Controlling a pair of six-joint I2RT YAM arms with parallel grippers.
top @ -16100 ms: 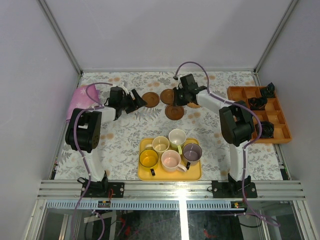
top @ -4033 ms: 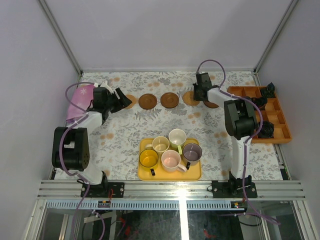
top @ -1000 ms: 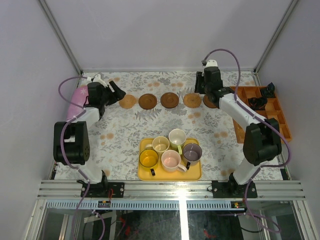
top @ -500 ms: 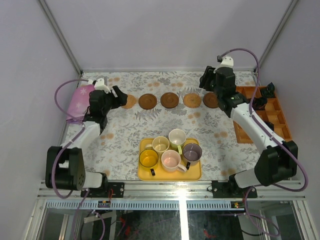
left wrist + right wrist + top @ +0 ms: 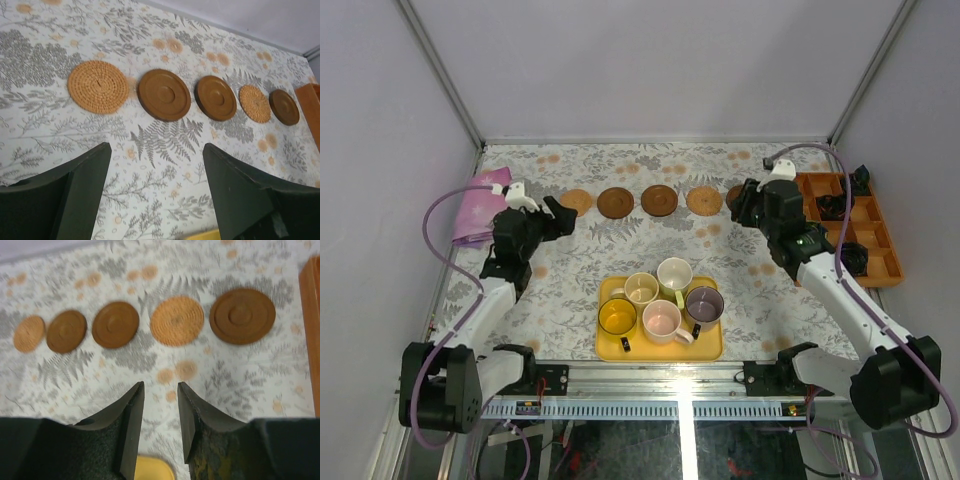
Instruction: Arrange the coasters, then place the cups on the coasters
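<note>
Five coasters lie in a row across the far table: tan, brown, brown, tan, and a brown one half hidden behind my right gripper. The left wrist view shows the whole row, from the tan coaster to the last brown coaster. Several cups stand on the yellow tray: yellow, cream, pale green, purple-grey, pink. My left gripper hovers wide open and empty near the row. My right gripper has a narrow empty gap.
An orange compartment box with small black objects sits at the right edge, close to my right arm. A pink cloth lies at the far left. The enclosure walls rise around the table.
Both arms have risen and moved apart. The right jaws have widened. The coasters have been spread into a row; the cups have not moved.
</note>
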